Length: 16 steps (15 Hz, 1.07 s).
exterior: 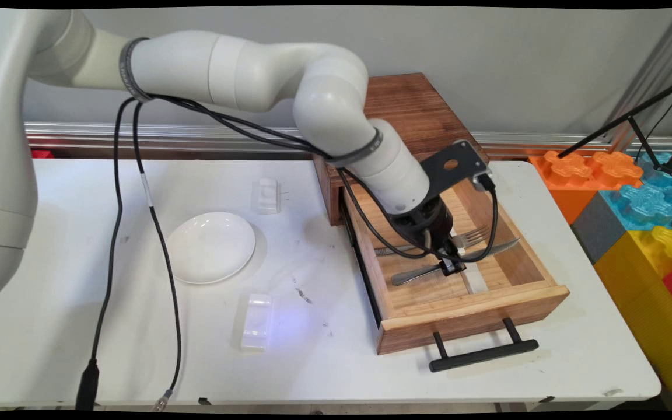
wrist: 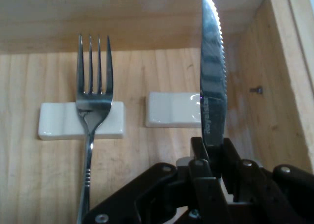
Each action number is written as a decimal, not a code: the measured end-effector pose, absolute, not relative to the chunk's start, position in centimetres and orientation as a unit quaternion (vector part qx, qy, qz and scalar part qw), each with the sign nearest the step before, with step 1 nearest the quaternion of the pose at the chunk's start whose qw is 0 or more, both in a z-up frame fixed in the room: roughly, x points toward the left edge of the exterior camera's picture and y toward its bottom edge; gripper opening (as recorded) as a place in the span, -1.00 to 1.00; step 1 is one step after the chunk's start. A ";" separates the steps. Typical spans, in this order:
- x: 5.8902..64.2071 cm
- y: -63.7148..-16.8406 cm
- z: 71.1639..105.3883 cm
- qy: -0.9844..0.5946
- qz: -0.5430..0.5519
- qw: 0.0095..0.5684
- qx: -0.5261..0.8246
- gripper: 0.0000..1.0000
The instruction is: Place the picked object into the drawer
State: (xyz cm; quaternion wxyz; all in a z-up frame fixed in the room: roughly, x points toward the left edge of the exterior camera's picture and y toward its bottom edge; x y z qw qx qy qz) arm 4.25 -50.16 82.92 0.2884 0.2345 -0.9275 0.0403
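Your end effector is clamped on a serrated steak knife inside the open wooden drawer. Beside it you see a fork lying across a white cutlery rest; a second rest sits under the knife blade.

Legible markings: one item only. Knife blade, hand view: small engraved brand stamp running lengthwise near the handle end, characters too fine to read with certainty. Arm wristbands, main view: lettering present, illegible. No other text, numbers or signs readable.
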 end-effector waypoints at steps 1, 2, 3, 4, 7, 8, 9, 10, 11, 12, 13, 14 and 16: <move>4.2 -50.2 82.7 -0.928 0.040 0.288 0.234 -1.00; 4.2 -50.4 82.2 -0.928 0.041 0.287 0.233 -1.00; 4.1 -50.5 82.0 -0.929 0.041 0.286 0.232 -1.00; 4.1 -50.6 81.6 -0.929 0.041 0.285 0.232 -1.00; 3.9 -51.0 80.5 -0.930 0.039 0.284 0.228 -1.00; 3.9 -51.1 80.2 -0.931 0.039 0.284 0.227 -1.00; 3.9 -51.2 79.9 -0.931 0.038 0.284 0.227 -1.00; 3.8 -51.4 79.7 -0.931 0.037 0.285 0.226 -1.00; 3.7 -51.6 79.4 -0.931 0.036 0.285 0.225 -1.00; 3.7 -51.7 79.2 -0.931 0.035 0.286 0.224 -1.00; 3.6 -51.8 79.0 -0.931 0.034 0.286 0.224 -1.00; 3.6 -51.9 78.8 -0.931 0.032 0.287 0.223 -1.00; 3.6 -52.1 78.5 -0.931 0.029 0.287 0.222 -1.00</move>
